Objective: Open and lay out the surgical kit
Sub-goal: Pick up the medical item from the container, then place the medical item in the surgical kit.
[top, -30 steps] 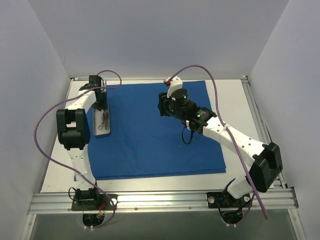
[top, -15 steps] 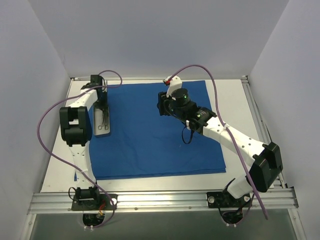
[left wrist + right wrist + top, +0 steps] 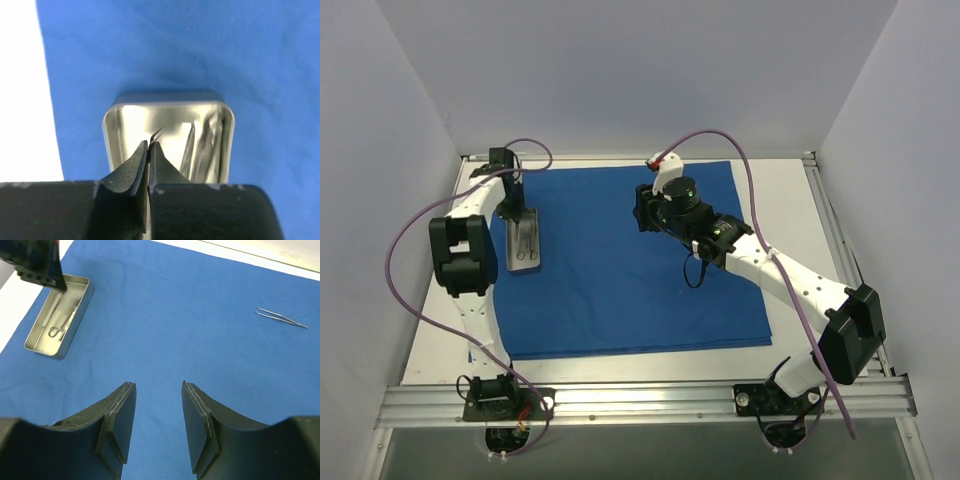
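Left pincer (image 3: 149,147) pressed together on a thin dark sliver (image 3: 159,132) over the shiny rectangular metal tray (image 3: 165,98); right pincer (image 3: 157,390) spread, empty. Tip-only grip: sliver could slip free.

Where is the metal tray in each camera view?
Top external: metal tray at left, on the blue cloth near its left edge.
Left wrist: tray centre, just beyond the left gripper pinching a thin instrument.
Right wrist: tray upper left.
Shared landmark: the cloth's left edge beside the tray.
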Robot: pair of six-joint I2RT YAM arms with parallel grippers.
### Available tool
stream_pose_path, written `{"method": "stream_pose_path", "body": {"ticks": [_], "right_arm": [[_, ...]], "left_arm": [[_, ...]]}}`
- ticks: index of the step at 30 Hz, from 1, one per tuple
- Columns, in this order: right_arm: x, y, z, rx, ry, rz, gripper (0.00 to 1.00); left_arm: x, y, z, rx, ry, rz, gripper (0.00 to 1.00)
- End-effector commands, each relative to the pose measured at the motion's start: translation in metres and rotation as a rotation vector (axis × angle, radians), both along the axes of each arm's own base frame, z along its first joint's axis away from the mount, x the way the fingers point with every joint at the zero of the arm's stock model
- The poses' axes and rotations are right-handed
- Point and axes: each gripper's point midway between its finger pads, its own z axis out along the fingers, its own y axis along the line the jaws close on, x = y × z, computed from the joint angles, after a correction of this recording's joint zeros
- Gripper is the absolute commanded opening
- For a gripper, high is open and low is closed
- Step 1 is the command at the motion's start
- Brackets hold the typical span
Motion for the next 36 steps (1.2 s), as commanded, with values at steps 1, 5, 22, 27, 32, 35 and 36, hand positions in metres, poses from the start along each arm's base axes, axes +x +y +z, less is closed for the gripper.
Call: {"method": "stream_pose_path", "body": {"ticks": [1, 5, 22, 27, 32, 35, 36], "right_arm": [[0.001, 0.014, 0.003, 0.024, -0.01, 0.035, 0.42], [-0.011, 0.037, -0.009, 0.003, 0.041, 0.194, 0.45], [-0.029, 0.099, 0.021, 0.194, 0.062, 0.436, 0.58], [-0.046, 0.117, 0.014, 0.172, 0.068, 0.492, 0.51], [-0.053, 0.125, 0.004, 0.143, 0.075, 0.518, 0.48], [-0.057, 0.131, 0.001, 0.14, 0.075, 0.531, 0.45], [-0.057, 0.132, 0.002, 0.139, 0.073, 0.532, 0.45]], "left_arm": [[-0.003, 0.004, 0.085, -0.015, -0.165, 0.065, 0.02], [-0.018, -0.016, 0.126, -0.12, -0.261, 0.049, 0.02], [-0.12, -0.18, 0.229, -0.643, -0.612, 0.075, 0.02], [-0.135, -0.189, 0.23, -0.676, -0.634, 0.137, 0.02], [-0.143, -0.192, 0.236, -0.71, -0.641, 0.167, 0.02], [-0.146, -0.193, 0.237, -0.73, -0.647, 0.184, 0.02], [-0.147, -0.194, 0.237, -0.735, -0.646, 0.182, 0.02]]}}
